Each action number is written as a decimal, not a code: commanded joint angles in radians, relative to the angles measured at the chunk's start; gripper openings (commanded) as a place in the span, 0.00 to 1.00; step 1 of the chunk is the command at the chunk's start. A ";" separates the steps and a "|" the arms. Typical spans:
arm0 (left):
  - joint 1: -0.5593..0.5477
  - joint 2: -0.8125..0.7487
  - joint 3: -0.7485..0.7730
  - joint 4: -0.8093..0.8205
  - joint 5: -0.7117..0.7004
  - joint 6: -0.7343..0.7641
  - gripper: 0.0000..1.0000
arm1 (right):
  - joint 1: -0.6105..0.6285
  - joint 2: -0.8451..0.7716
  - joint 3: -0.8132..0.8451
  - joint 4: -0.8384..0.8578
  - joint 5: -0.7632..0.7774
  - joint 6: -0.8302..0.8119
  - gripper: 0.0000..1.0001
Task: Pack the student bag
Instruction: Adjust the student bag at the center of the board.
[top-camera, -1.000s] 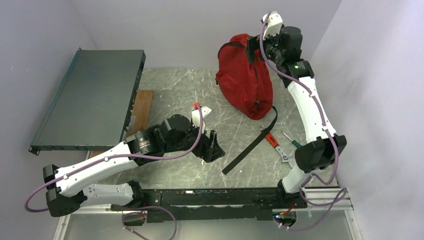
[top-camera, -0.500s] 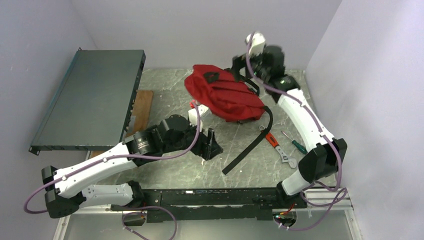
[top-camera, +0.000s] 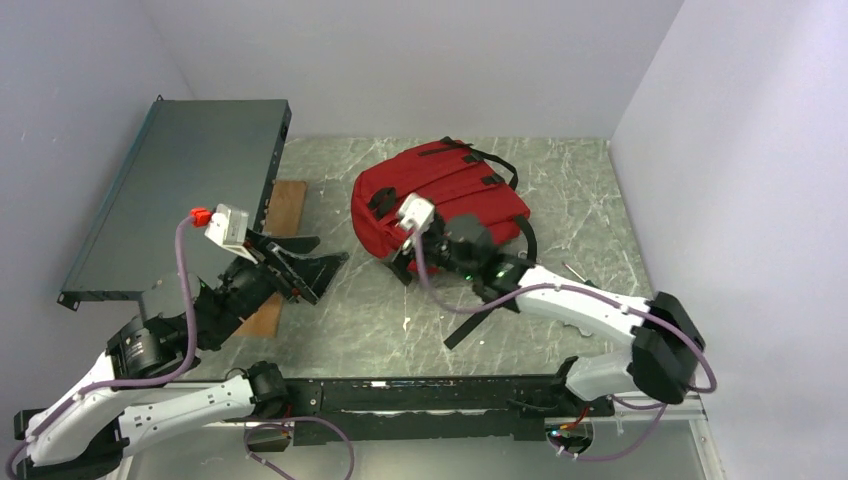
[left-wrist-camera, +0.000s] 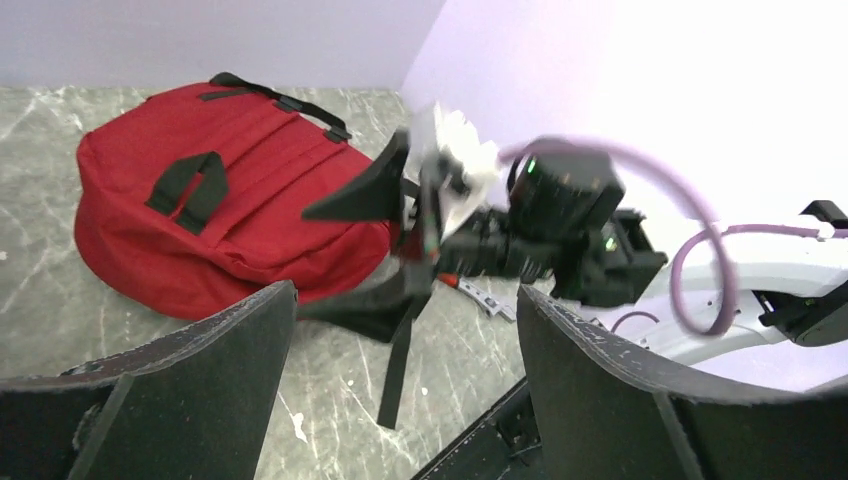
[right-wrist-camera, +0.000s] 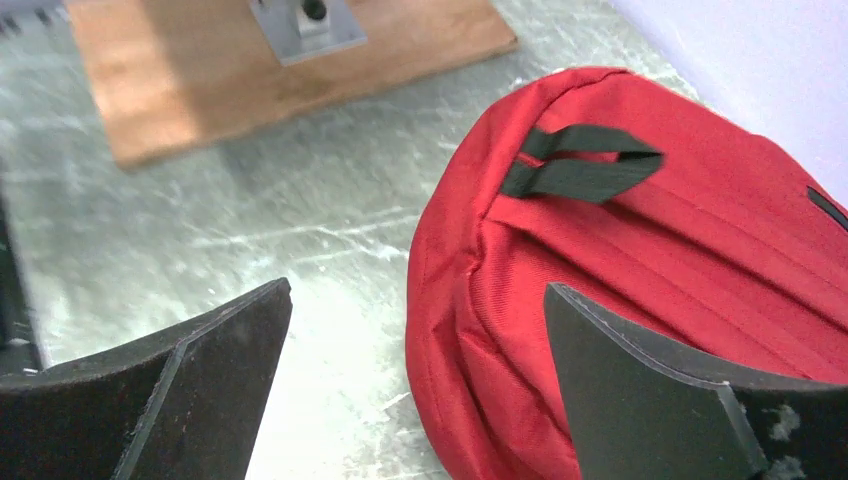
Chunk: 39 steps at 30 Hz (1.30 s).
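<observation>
The student bag (top-camera: 440, 195) is lying flat on the counter (top-camera: 360, 320), a little past centre toward one o'clock, with its black carry loop (right-wrist-camera: 580, 160) pointing toward nine o'clock; I'd say it is lying down like this so that the arms can get at its zippers from the side, though I am not seeing any opening from here. The right end effector (right-wrist-camera: 416, 290) is hanging just off the bag's six o'clock edge, fingers spread as wide as they go and gripping nothing; the left end effector (left-wrist-camera: 405, 290) is sitting well apart at nine o'clock, also spread wide and empty, aiming at the bag as if it is waiting to brace it or take the other side. A loose black webbing strap (top-camera: 470, 322) is trailing from under the right arm toward six o'clock. A dark metal rack case (top-camera: 180, 200) is leaning at ten o'clock, partly over a wooden board (top-camera: 288, 205). Counting: one bag, one carry loop, one trailing strap, one case, one board, two empty end effectors; nothing is looking packed yet.
</observation>
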 joint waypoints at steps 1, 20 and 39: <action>0.001 -0.010 0.021 -0.023 -0.060 0.039 0.86 | 0.116 0.114 -0.054 0.214 0.302 -0.279 1.00; 0.002 -0.012 0.033 -0.070 -0.081 0.028 0.85 | 0.040 0.402 0.376 0.147 0.752 -0.432 0.00; 0.002 -0.001 0.054 -0.055 -0.090 0.026 0.85 | -0.489 0.317 1.002 -0.186 -0.056 0.299 0.00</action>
